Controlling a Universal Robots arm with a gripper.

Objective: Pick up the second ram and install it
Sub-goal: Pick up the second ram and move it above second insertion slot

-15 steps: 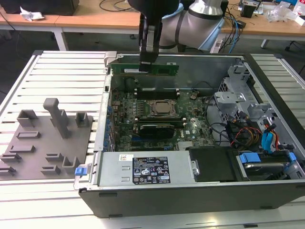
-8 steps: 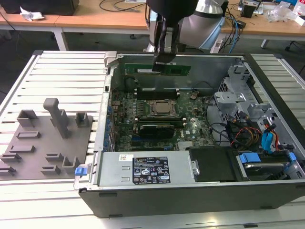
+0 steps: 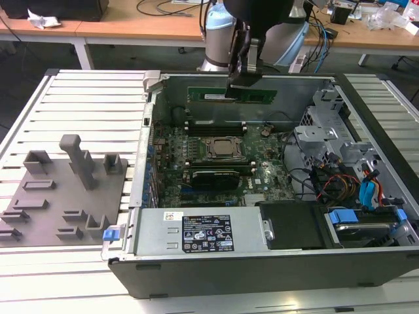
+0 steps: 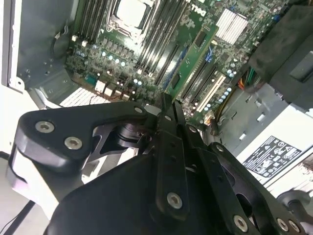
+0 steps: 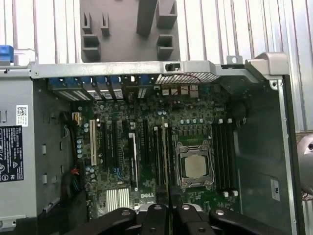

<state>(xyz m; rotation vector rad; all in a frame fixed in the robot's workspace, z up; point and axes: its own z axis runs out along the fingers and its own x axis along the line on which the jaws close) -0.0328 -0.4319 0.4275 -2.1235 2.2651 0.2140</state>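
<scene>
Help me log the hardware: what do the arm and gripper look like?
The arm has rounded grey sections with pale blue joint caps and a black wrist housing. The gripper is black, with flat linkage bars joined by silver screws in both wrist views.

The second ram (image 3: 265, 95) is green, the motherboard (image 4: 195, 22) green, the fixture plate (image 3: 52, 203) grey.

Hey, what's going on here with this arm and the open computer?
The robot arm's gripper is shut on the second ram, a green stick held level above the motherboard of the open computer case. It is not yet seated in a socket. The grey fixture plate lies beside the case, on the exterior view's left.
</scene>
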